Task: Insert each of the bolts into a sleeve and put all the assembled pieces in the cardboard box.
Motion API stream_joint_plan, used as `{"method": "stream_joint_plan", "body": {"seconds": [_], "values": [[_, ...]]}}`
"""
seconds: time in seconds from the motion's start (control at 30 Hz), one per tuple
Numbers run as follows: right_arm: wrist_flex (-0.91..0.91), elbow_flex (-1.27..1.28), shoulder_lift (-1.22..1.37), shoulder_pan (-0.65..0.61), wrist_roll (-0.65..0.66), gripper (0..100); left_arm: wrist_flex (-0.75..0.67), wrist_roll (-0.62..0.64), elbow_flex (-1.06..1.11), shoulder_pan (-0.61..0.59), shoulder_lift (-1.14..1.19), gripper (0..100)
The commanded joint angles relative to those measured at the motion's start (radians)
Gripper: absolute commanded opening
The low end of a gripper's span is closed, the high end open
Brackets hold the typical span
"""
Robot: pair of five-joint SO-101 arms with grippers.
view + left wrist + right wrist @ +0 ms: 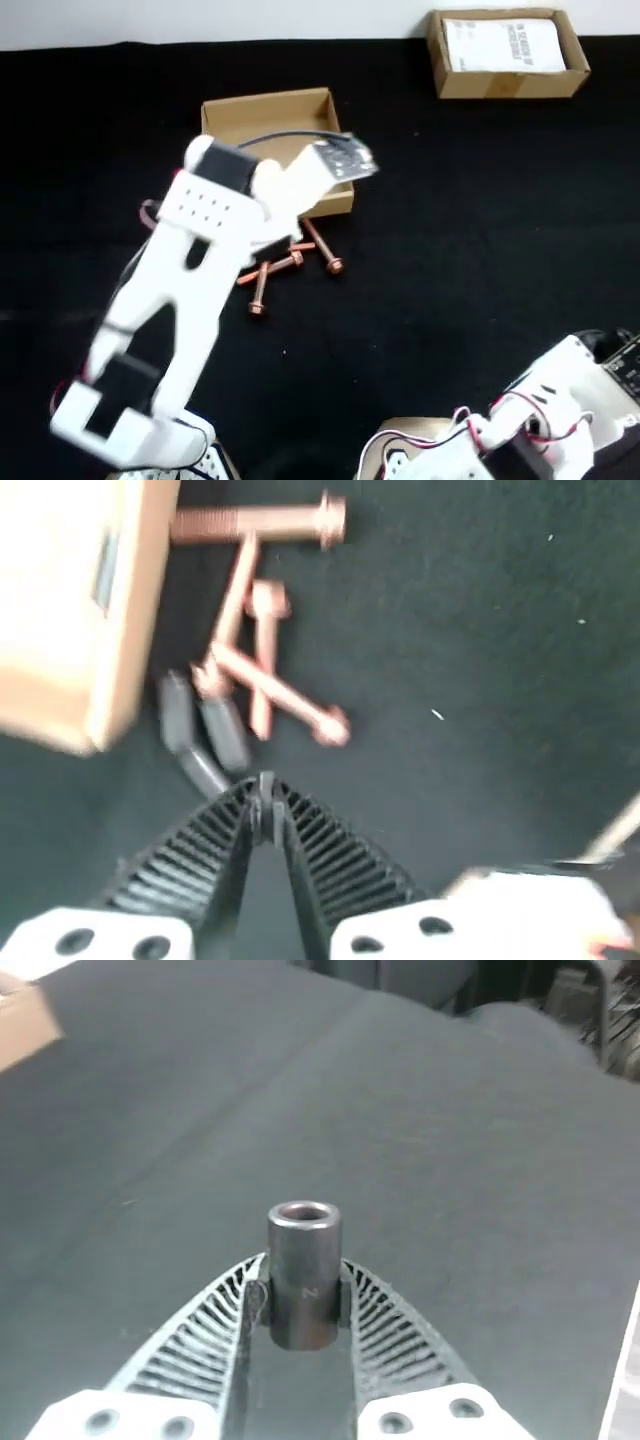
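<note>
Sleeve (304, 1260) stands upright, seemingly clamped in the right gripper (302, 1285).

Cu-coloured bolts (290, 262) crossed in pile by cardboard box (265, 101); dk sleeve (304, 1295) upright in rt end effector (303, 1270).

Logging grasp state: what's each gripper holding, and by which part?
Right gripper: dark grey metal cylindrical sleeve, clamped across its side walls. Left gripper: shut, nothing held.
</note>
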Motion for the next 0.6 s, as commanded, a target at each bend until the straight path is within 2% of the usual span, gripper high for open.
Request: {"method": "stream_joint_plan", "body": {"seconds": [0.0,0.1,0.23,0.33,0.47,0.57], "values": [[-0.203,0.128,-0.007,0.045,0.023,0.7,0.058,-0.339,-0.122,0.053,0.122,1],[-0.331,0.236,-0.007,0.056,0.038,0.7,0.078,-0.624,-0.145,0.065,0.206,1],[-0.412,0.323,-0.007,0.058,0.107,0.7,0.071,-0.856,-0.222,0.111,0.323,1],[-0.45,0.355,-0.007,0.07,0.138,0.7,0.018,-0.907,-0.282,0.162,0.443,1],[-0.503,0.383,-0.007,0.077,0.173,0.7,-0.087,-0.904,-0.377,0.186,0.599,1],[-0.51,0.389,-0.007,0.077,0.192,0.7,-0.048,-0.881,-0.481,0.18,0.639,1]]}}
